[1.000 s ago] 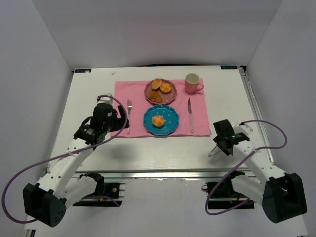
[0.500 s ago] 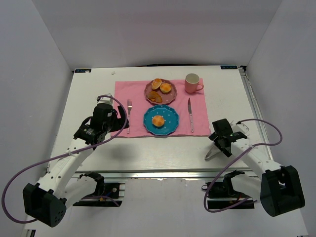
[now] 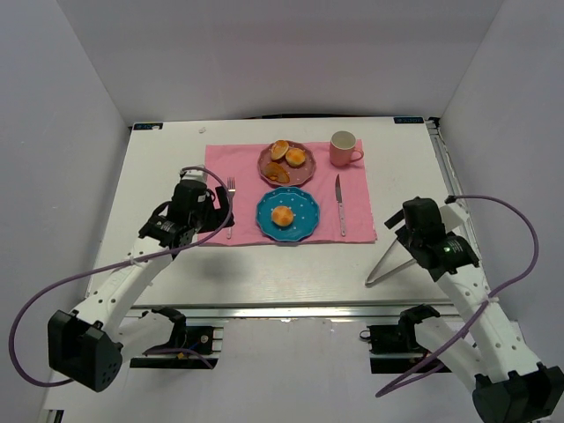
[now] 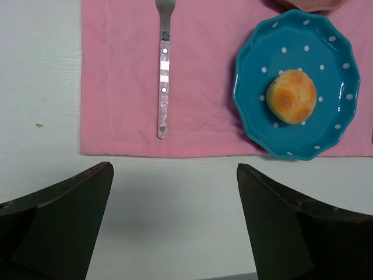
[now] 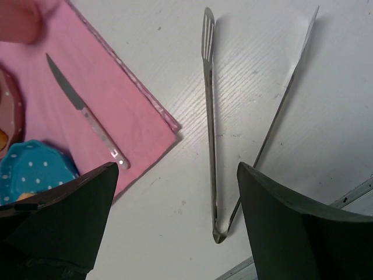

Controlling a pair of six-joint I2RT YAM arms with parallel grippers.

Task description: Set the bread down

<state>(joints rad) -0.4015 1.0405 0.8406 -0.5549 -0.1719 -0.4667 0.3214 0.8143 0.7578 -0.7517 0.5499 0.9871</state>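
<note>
One bread (image 3: 282, 215) (image 4: 291, 96), a round golden bun, lies in the middle of the blue dotted plate (image 3: 304, 204) (image 4: 250, 70). Behind it, more buns (image 3: 296, 157) sit on a purple plate (image 3: 267, 155). My left gripper (image 3: 217, 211) (image 4: 173, 169) hovers open and empty over the bare table, near the placemat's front left corner. My right gripper (image 3: 407, 236) (image 5: 176, 168) is open and empty above metal tongs (image 3: 388, 264) (image 5: 210, 116), which lie spread on the table to the right of the placemat.
A pink placemat (image 3: 247, 167) (image 4: 116, 70) (image 5: 116, 105) carries a fork (image 3: 231, 203) (image 4: 164, 76) left of the blue plate and a knife (image 3: 339, 203) (image 5: 87, 114) right of it. A pink mug (image 3: 344, 148) stands at its back right corner.
My right gripper opened, let go of the tongs and rose away to the right; the tongs now lie on the table. The left gripper shifted slightly back and right.
</note>
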